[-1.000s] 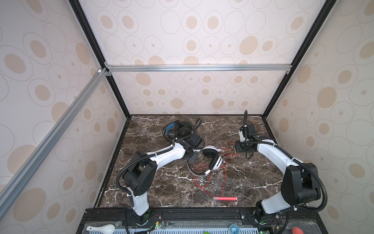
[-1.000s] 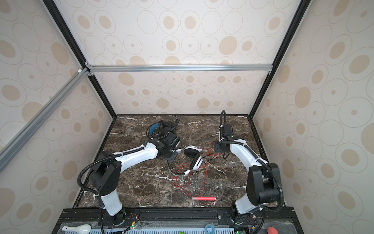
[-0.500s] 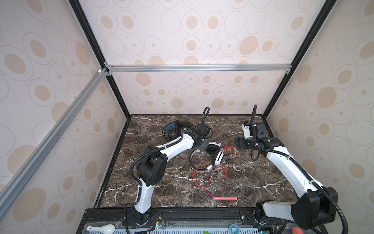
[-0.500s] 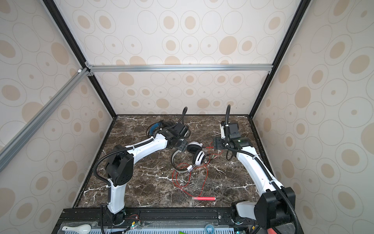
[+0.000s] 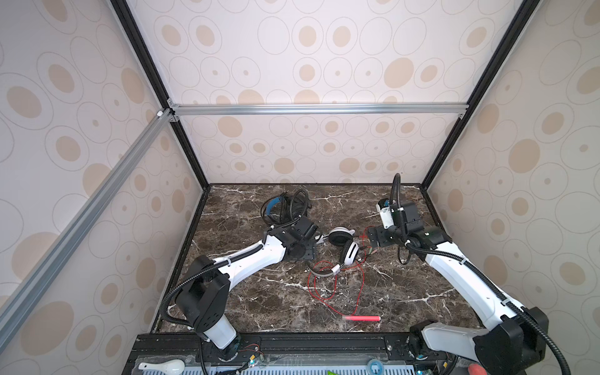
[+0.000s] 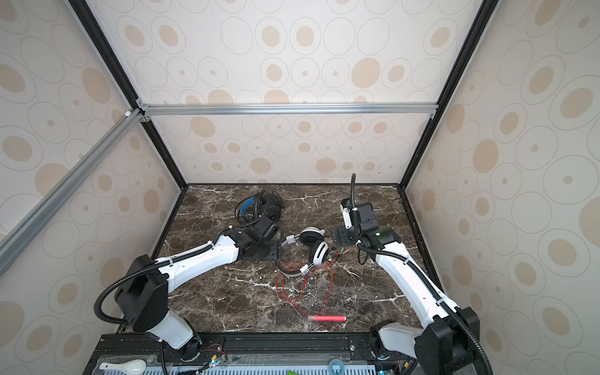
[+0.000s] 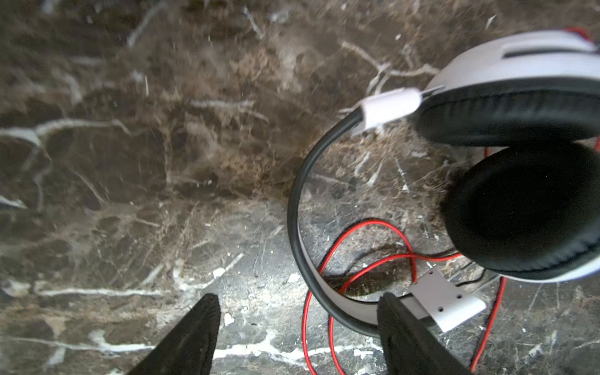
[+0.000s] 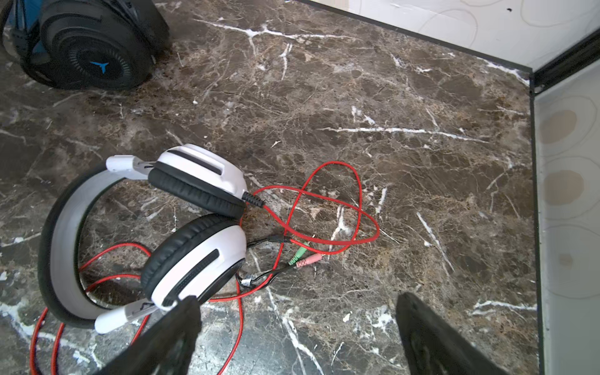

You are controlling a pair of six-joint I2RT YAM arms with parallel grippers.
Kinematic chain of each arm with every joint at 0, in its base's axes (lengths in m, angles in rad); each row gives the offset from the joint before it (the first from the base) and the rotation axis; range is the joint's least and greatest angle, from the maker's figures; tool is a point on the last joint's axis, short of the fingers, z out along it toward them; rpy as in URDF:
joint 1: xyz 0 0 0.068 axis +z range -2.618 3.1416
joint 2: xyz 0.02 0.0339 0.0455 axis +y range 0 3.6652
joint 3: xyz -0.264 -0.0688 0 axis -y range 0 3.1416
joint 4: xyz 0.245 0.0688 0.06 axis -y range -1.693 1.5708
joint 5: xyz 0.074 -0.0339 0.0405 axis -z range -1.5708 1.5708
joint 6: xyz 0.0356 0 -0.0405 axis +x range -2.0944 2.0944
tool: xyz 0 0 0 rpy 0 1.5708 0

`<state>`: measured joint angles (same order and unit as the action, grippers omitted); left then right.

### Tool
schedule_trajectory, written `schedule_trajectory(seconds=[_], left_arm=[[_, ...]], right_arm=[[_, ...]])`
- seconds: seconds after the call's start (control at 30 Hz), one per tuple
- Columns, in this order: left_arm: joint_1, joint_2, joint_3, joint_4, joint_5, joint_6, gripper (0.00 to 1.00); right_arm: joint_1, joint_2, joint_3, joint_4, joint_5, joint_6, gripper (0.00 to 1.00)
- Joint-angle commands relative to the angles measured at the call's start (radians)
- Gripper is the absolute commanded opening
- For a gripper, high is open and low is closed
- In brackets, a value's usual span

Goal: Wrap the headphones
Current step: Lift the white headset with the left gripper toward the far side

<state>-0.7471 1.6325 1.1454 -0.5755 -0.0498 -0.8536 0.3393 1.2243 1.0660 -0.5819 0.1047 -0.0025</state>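
The white headphones (image 5: pixel 344 244) (image 6: pixel 314 244) lie mid-table, cups together, headband (image 7: pixel 303 207) (image 8: pixel 56 233) curving toward the front. Their thin red cable (image 5: pixel 327 286) (image 8: pixel 328 201) sprawls loose around them, with green and pink plugs (image 8: pixel 303 257) beside the cups. The black headphones (image 5: pixel 286 207) (image 6: pixel 259 207) (image 8: pixel 94 48) with blue accents sit at the back left. My left gripper (image 5: pixel 319 239) (image 7: pixel 300 300) is open beside the white headband, holding nothing. My right gripper (image 5: pixel 366 242) (image 8: pixel 300 298) is open wide just right of the cups, empty.
A red stick-like piece (image 5: pixel 362 318) (image 6: pixel 326 318) lies near the front edge where the cable ends. The enclosure's back right corner (image 8: pixel 532 74) is close to the right gripper. A white spoon (image 5: pixel 161 366) rests on the front rail.
The left gripper has opened and let go of the white headband, swinging back then returning beside it. The right gripper has opened wider. The white headphones shifted slightly toward the back.
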Motion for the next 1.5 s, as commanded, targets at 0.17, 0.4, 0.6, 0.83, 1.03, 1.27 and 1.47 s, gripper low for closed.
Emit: schedule_trajectory(seconds=[0.17, 0.4, 0.6, 0.83, 1.03, 1.27, 1.47], left_arm=[[-0.019, 0.138, 0.014, 0.13, 0.019, -0.203, 0.61], [-0.024, 0.179, -0.061, 0.22, 0.024, -0.295, 0.44], [-0.025, 0.234, -0.037, 0.208, -0.003, -0.286, 0.23], [-0.016, 0.203, 0.019, 0.131, -0.092, -0.205, 0.0], [0.011, 0.13, 0.157, -0.002, -0.206, -0.082, 0.0], [0.025, 0.019, 0.322, -0.144, -0.296, 0.181, 0.0], [0.061, -0.093, 0.388, -0.201, -0.272, 0.331, 0.0]], right_arm=[[0.021, -0.024, 0.002, 0.025, -0.008, 0.002, 0.97], [0.02, -0.047, -0.025, 0.036, -0.01, 0.013, 0.98], [0.021, -0.04, -0.015, 0.025, -0.016, 0.019, 0.98], [0.022, -0.063, -0.017, 0.012, -0.014, 0.01, 0.98], [0.021, -0.116, -0.041, 0.007, -0.088, 0.0, 0.96], [0.021, -0.174, -0.061, 0.022, -0.188, 0.0, 0.94], [0.021, -0.322, -0.14, 0.09, -0.311, 0.002, 0.93]])
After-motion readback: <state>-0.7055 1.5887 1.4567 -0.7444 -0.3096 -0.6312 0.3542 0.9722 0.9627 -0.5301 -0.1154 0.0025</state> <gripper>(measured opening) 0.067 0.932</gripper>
